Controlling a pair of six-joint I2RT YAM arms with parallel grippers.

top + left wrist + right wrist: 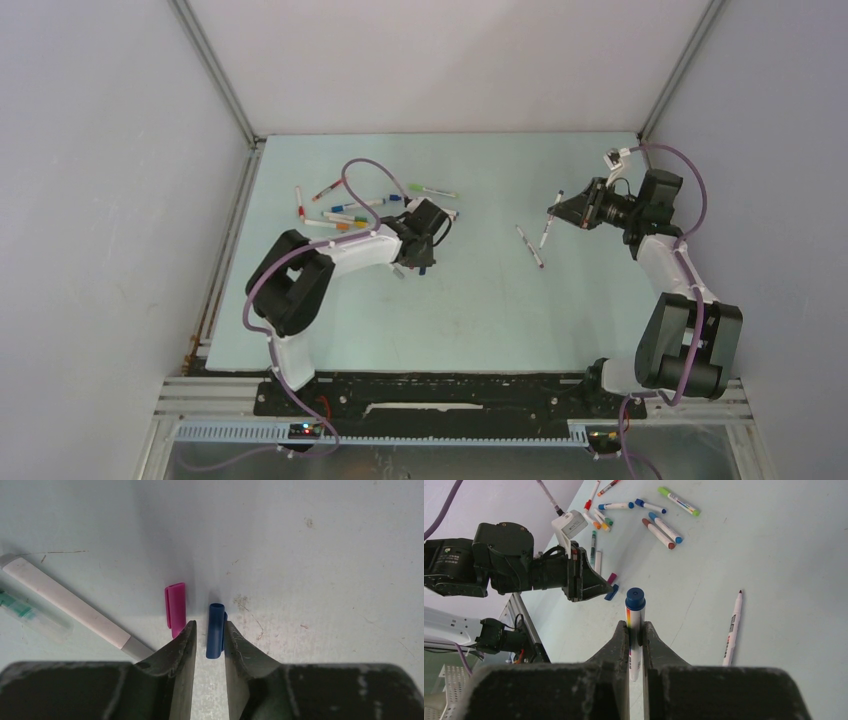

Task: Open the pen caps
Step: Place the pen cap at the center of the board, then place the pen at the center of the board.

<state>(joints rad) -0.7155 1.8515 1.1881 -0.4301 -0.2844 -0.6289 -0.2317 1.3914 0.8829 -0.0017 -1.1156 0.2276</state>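
My left gripper [210, 627] is open and low over the table. A loose blue pen cap [216, 630] lies between its fingertips, close against the right finger. A loose magenta cap [175, 607] lies just left of the left finger. Both caps also show in the right wrist view, blue [611, 593] and magenta [612, 577]. My right gripper [636, 627] is shut on a white pen with a blue end [635, 600], held above the table at the right [549, 222]. In the top view the left gripper [422, 262] is mid-table and the right gripper [558, 212] is at the right.
Several capped pens [345, 212] lie in a cluster at the back left, also in the right wrist view [659, 525]. A white pen barrel [70, 607] lies left of the left gripper. One pen [530, 245] lies on the table near the right gripper.
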